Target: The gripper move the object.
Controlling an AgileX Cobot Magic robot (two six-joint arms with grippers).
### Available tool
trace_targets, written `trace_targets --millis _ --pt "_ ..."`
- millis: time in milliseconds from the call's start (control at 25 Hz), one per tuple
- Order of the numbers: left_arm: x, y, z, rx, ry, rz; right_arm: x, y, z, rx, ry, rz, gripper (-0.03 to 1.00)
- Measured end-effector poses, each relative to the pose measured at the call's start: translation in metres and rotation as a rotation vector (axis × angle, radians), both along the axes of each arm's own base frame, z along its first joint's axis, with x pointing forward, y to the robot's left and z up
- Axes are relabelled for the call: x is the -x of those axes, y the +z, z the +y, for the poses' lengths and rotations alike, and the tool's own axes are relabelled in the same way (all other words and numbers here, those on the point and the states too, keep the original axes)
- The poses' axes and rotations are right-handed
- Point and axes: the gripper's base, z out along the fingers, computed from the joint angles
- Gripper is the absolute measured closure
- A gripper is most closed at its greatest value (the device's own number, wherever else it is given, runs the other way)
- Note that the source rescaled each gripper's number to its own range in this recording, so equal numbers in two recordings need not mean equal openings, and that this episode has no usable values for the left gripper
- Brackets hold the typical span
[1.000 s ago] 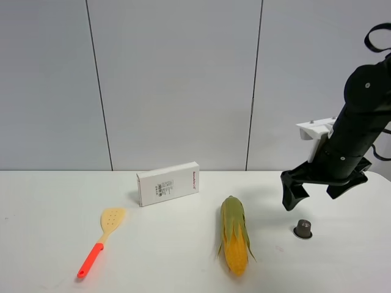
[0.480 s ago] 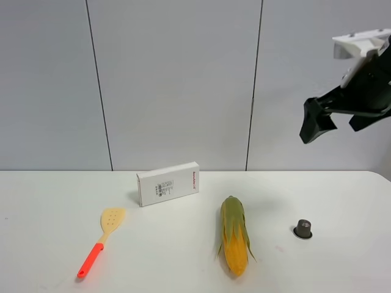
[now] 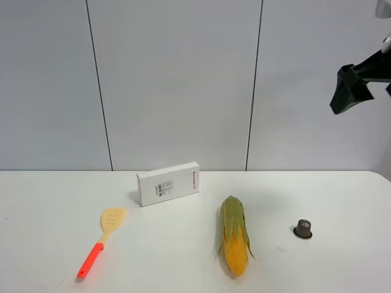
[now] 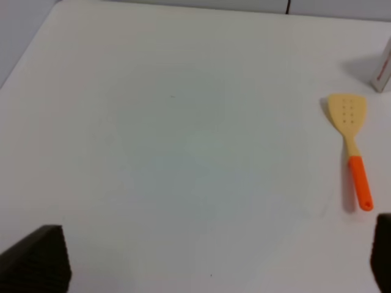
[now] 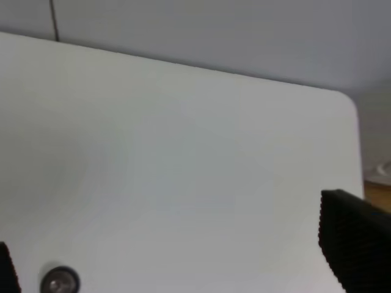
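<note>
The object, a tiny dark grey-brown capsule [image 3: 303,229], stands alone on the white table [image 3: 183,268], to the right of the corn cob. It also shows in the right wrist view [image 5: 60,281]. My right gripper [image 3: 368,85] hangs high above the table's right end, far above the capsule, partly cut off by the frame edge. In the right wrist view its fingers [image 5: 354,238] are wide apart with nothing between them. My left gripper [image 4: 208,268] is open and empty over the table's left part; it does not show in the exterior view.
A corn cob with green husk [image 3: 235,243] lies mid-table. A white box [image 3: 168,183] stands behind it to the left. A yellow spatula with an orange handle [image 3: 101,241] lies front left, also in the left wrist view [image 4: 351,146].
My right arm has risen from just above the capsule, up and to the right, nearly out of the exterior view. The capsule has not moved.
</note>
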Motion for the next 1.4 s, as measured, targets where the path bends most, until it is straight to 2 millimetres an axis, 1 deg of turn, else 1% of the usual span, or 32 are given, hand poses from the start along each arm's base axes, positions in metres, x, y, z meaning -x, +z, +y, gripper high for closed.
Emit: trace_targets --millis 80,200,320,440,560,640,720,840,960,1040,1120,1240,1400 --pt "0.0 0.0 0.0 0.0 0.0 0.0 0.008 0.01 -0.016 0.017 -0.049 -0.02 -0.03" --pt "0.0 0.0 0.0 0.0 0.0 0.0 0.026 0.025 -0.041 0.033 -0.141 -0.046 -0.03" --pt "0.0 0.0 0.0 0.0 0.0 0.0 0.049 0.042 -0.054 0.039 -0.201 -0.085 -0.03" --pt "0.0 0.0 0.0 0.0 0.0 0.0 0.076 0.064 -0.055 0.038 -0.214 -0.174 -0.03" --pt "0.0 0.0 0.0 0.0 0.0 0.0 0.113 0.087 -0.053 0.048 -0.216 -0.279 -0.03" --pt "0.0 0.0 0.0 0.0 0.0 0.0 0.142 0.099 -0.052 0.073 -0.23 -0.33 -0.03" --pt "0.0 0.0 0.0 0.0 0.0 0.0 0.168 0.104 -0.053 0.089 -0.249 -0.345 -0.03" --pt "0.0 0.0 0.0 0.0 0.0 0.0 0.21 0.107 -0.051 0.086 -0.278 -0.346 -0.03" --pt "0.0 0.0 0.0 0.0 0.0 0.0 0.246 0.102 -0.049 0.053 -0.302 -0.356 -0.03" --pt "0.0 0.0 0.0 0.0 0.0 0.0 0.266 0.091 -0.045 0.017 -0.3 -0.377 -0.03" --pt "0.0 0.0 0.0 0.0 0.0 0.0 0.284 0.077 -0.04 -0.03 -0.278 -0.398 -0.03" --pt "0.0 0.0 0.0 0.0 0.0 0.0 0.297 0.044 -0.03 -0.116 -0.214 -0.383 -0.03" --pt "0.0 0.0 0.0 0.0 0.0 0.0 0.306 -0.002 -0.026 -0.148 -0.187 -0.357 -0.03"
